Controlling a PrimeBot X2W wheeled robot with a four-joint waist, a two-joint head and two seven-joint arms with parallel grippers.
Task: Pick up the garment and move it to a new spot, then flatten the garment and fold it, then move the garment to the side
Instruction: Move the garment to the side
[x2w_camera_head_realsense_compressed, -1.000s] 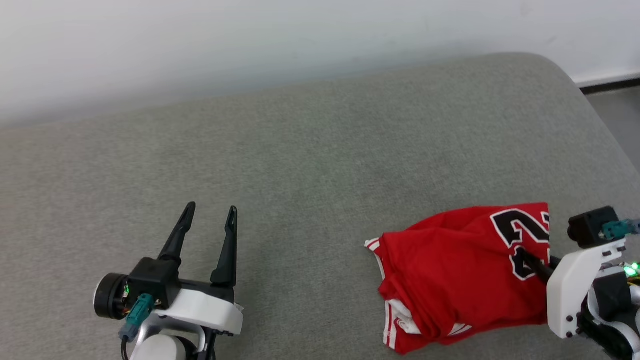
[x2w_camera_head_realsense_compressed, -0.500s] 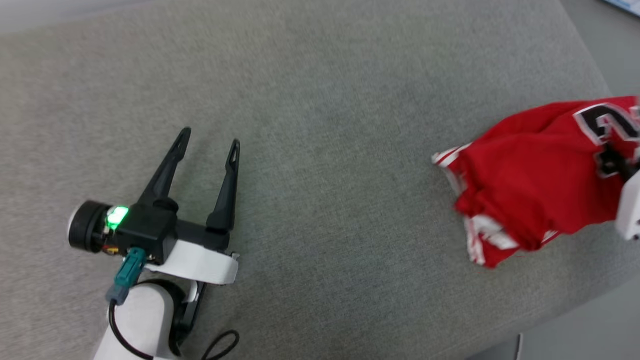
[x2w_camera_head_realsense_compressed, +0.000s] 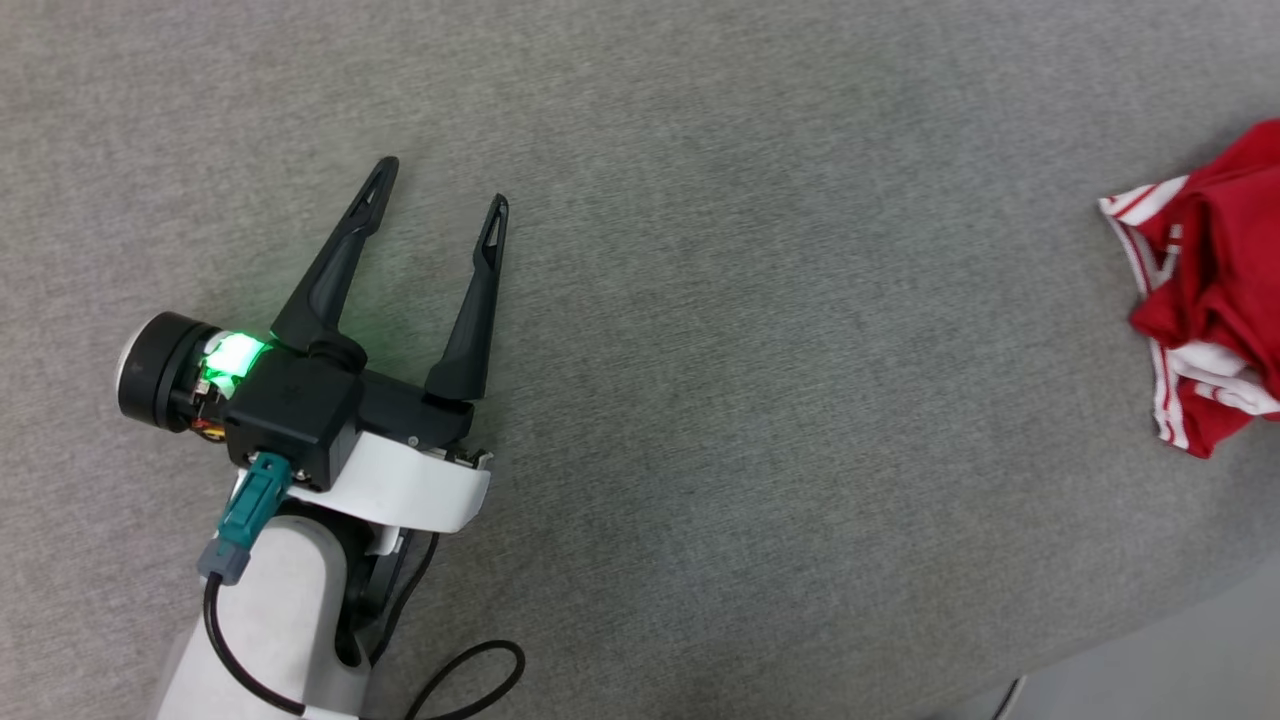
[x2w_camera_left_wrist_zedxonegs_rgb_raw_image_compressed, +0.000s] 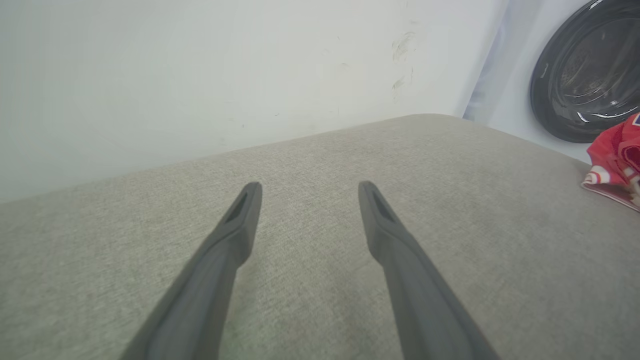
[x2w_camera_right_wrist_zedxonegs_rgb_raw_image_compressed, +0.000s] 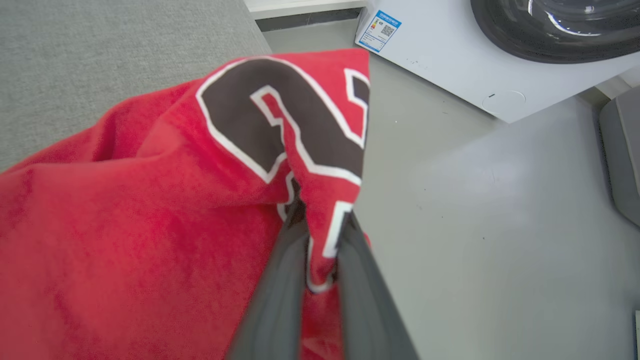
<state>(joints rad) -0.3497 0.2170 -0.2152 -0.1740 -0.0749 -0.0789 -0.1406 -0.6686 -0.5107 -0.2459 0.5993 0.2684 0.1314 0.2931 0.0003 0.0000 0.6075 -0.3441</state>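
The garment (x2w_camera_head_realsense_compressed: 1210, 300), a red jersey with white trim, lies bunched at the right edge of the head view on the grey cushion (x2w_camera_head_realsense_compressed: 760, 380). The right wrist view has its red cloth (x2w_camera_right_wrist_zedxonegs_rgb_raw_image_compressed: 125, 225) with a black white-outlined numeral, and my right gripper (x2w_camera_right_wrist_zedxonegs_rgb_raw_image_compressed: 317, 240) is shut on a fold of it near the cushion's edge. My left gripper (x2w_camera_head_realsense_compressed: 440, 195) hovers open over the cushion's left part, far from the garment, with nothing between its fingers. In the left wrist view the open left gripper (x2w_camera_left_wrist_zedxonegs_rgb_raw_image_compressed: 307, 192) points at the wall, and the garment (x2w_camera_left_wrist_zedxonegs_rgb_raw_image_compressed: 617, 160) shows at the far right.
A white washing machine (x2w_camera_right_wrist_zedxonegs_rgb_raw_image_compressed: 480, 55) with a dark round door (x2w_camera_left_wrist_zedxonegs_rgb_raw_image_compressed: 585, 70) stands on the grey floor (x2w_camera_right_wrist_zedxonegs_rgb_raw_image_compressed: 480, 210) past the cushion's right end. A pale wall (x2w_camera_left_wrist_zedxonegs_rgb_raw_image_compressed: 200, 75) runs behind the cushion. The cushion's front right corner (x2w_camera_head_realsense_compressed: 1200, 610) drops to the floor.
The head camera has swung left and down, so the garment slid to the picture's right edge and the right arm left the picture. The left gripper stays open.
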